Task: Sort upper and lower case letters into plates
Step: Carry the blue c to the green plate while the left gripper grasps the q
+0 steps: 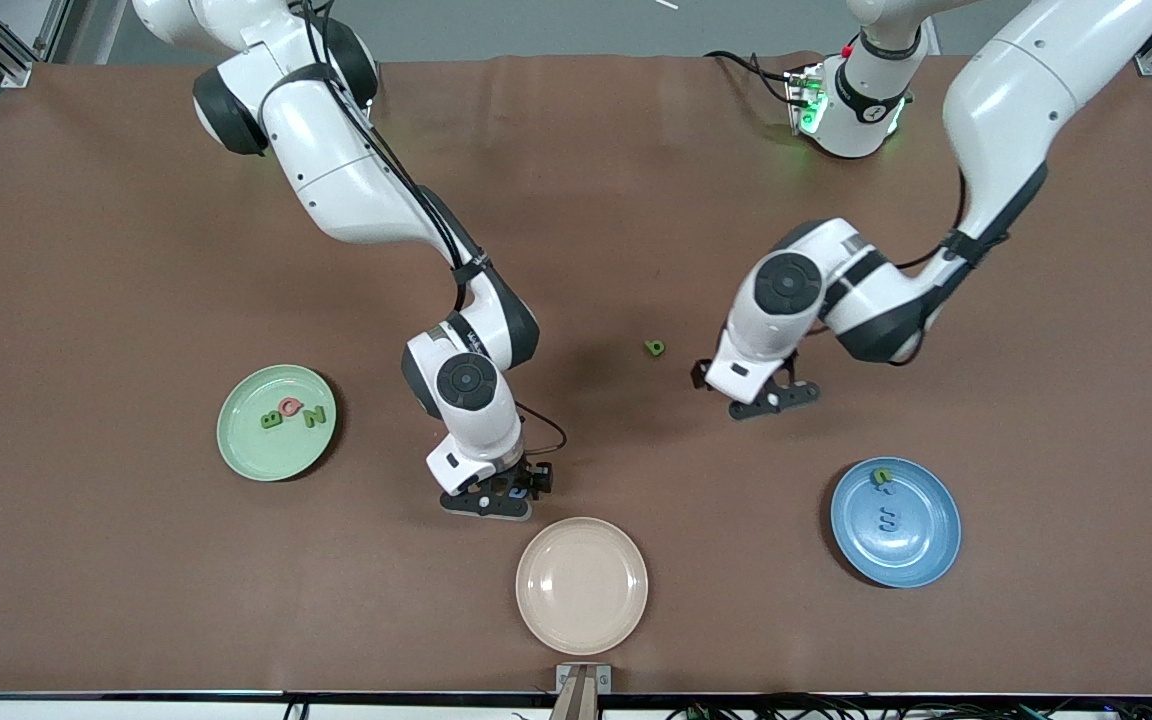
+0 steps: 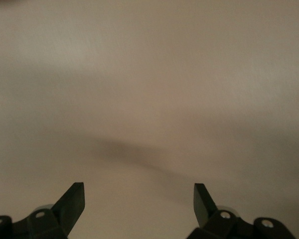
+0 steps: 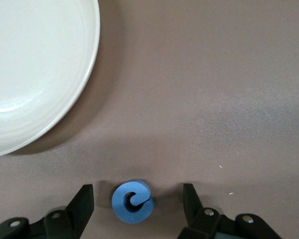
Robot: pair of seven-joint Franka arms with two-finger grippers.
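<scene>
The blue G (image 3: 133, 201) lies flat on the table between the open fingers of my right gripper (image 3: 138, 190), which is low over it (image 1: 501, 494), just farther from the front camera than the cream plate. The mint green plate (image 1: 256, 455) holds the green B (image 1: 271, 419), pink Q (image 1: 290, 407) and green Z (image 1: 314, 416). The blue plate (image 1: 921, 545) holds the green n (image 1: 881, 477) and two blue letters (image 1: 887, 508). The small green b (image 1: 654, 348) lies on the table beside my left gripper (image 1: 768, 396), which is open and empty over bare table (image 2: 138, 188).
The cream-beige plate (image 1: 536, 560) sits empty near the front edge, close to the right gripper; it also shows in the right wrist view (image 3: 35, 74). The brown table mat (image 1: 136, 250) covers the whole work area.
</scene>
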